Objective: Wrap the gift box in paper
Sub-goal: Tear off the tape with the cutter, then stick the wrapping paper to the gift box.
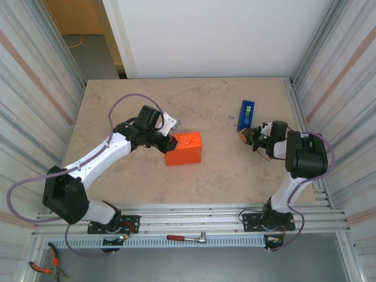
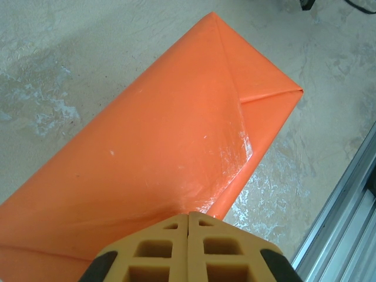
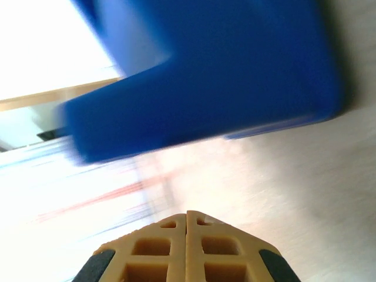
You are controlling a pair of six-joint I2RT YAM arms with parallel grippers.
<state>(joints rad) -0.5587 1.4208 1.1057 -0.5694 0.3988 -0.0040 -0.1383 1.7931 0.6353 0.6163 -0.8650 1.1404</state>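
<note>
fingers (image 2: 155, 255) of left gripper (image 1: 171, 143): pressed together, empty, tips at the left end of the orange paper (image 1: 185, 148), which is folded box-shaped at mid-table (image 1: 147, 106), gift box hidden inside. fingers (image 3: 223, 255) of right gripper (image 1: 245, 136): pressed together on a small piece of clear tape, just beside blue tape dispenser (image 1: 246, 115).

Left arm (image 1: 97, 155) and right arm (image 1: 286, 191) were white with black joints, purple cables (image 1: 125, 100). Fingers (image 2: 154, 254) were tan blocks, square hollows.

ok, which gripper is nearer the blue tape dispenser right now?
Right. The right gripper sits shut just at the near end of the blue tape dispenser. The left gripper, also shut, is well away to its left, at the orange paper-wrapped box.
</note>
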